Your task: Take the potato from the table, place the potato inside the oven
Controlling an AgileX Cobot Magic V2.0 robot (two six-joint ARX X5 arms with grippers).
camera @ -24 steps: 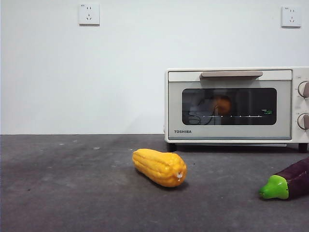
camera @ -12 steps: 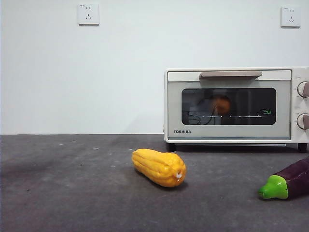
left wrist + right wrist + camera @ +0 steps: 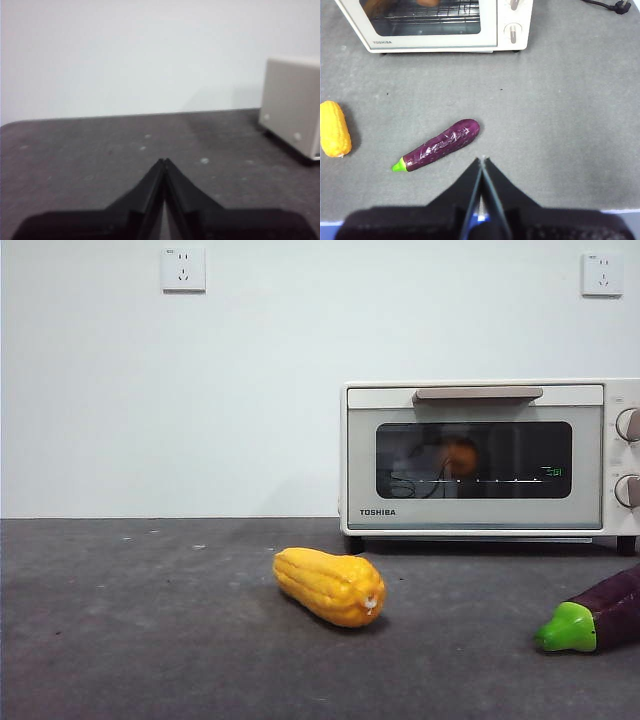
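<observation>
Both grippers, left [image 3: 164, 162] and right [image 3: 481, 161], pinched closed and empty; front view puts potato [image 3: 460, 456] behind oven [image 3: 480, 458] door; right wrist confirms door closed, so I'd hold clear, nothing more to place.

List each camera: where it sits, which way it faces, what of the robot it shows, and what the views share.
Front: low at table height, facing the wall; oven with potato inside, corn, eggplant; no robot.
Left wrist: low, looking across the table; oven's side; shut left claw.
Right wrist: high, looking down; oven, eggplant, corn; shut right claw.
Shared: all show the oven; front and right wrist share corn and eggplant.
</observation>
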